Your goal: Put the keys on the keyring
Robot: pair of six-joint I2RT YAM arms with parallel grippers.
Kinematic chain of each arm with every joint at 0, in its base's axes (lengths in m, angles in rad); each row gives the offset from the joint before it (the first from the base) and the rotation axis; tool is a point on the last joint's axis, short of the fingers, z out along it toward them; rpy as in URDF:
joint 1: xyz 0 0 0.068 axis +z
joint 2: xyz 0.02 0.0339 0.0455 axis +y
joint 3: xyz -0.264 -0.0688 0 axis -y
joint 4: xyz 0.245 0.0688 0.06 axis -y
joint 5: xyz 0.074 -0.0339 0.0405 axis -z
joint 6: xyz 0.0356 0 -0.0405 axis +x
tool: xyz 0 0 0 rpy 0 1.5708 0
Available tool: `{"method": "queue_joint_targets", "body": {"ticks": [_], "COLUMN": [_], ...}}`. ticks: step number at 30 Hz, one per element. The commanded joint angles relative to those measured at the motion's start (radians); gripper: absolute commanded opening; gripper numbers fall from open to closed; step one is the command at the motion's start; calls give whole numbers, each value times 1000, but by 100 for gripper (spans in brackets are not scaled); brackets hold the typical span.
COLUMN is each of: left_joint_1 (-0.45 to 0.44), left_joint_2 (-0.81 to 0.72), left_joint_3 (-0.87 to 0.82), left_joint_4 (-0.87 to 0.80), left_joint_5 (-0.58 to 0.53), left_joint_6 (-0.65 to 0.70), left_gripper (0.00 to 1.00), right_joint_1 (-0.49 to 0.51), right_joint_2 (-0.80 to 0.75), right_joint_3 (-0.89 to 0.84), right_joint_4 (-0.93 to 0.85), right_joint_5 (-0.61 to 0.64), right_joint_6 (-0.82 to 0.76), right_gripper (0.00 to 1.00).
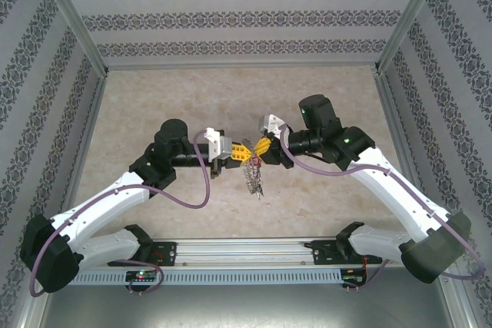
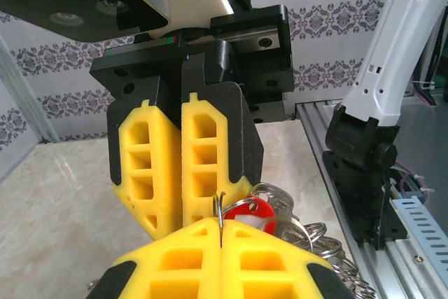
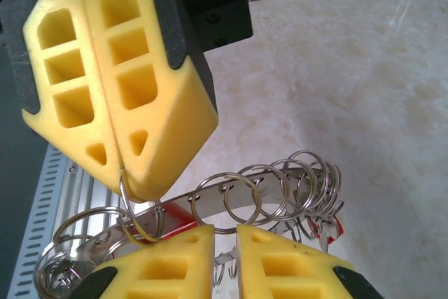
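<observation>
The keyring (image 3: pixel 231 188) is a metal band carrying several wire split rings. It hangs between my two grippers above the table and dangles below them (image 1: pixel 254 180). My left gripper (image 2: pixel 221 225) is shut on one thin wire loop of it. A key with a red head (image 2: pixel 253 213) sits just behind that loop, among the other rings. My right gripper (image 3: pixel 224 232) faces the left one tip to tip. Its jaws stand a narrow gap apart, with the lower arc of a split ring lying across their tips. Red plastic (image 3: pixel 337 227) also shows at the band's far end.
The marble-patterned tabletop (image 1: pixel 154 97) lies under the arms, with patterned walls on three sides. The aluminium rail (image 1: pixel 246 251) with both arm bases runs along the near edge. The right arm's white link (image 2: pixel 392 54) stands close by on the right in the left wrist view.
</observation>
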Motion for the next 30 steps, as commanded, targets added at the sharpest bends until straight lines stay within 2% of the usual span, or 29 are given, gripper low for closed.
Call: {"method": "queue_joint_targets", "body": {"ticks": [1,10,13,17,30], "left_joint_1": [-18,-18,-18,-19,-18], "left_joint_2": [2,12,15,24,42], "left_joint_3": [39,47,50,54,63], "left_joint_4": [112,89,76,80,53], "left_joint_5": [37,36,46,56,56], "left_joint_6": [-25,-18,-11,-14,-1], "left_gripper": [0,0,0,0,0], "right_joint_1": [24,9,6,12,36], "right_joint_2": [-34,-200,-223,-180,-102], "right_joint_3": [-13,-73,-79,-45,7], "right_joint_4": [21,-1,14,-6,9], "right_joint_5": [-18,159,135,84,81], "right_joint_6": [-95,-306,-345,-344,-312], "right_gripper": [19,24,25,24,25]}}
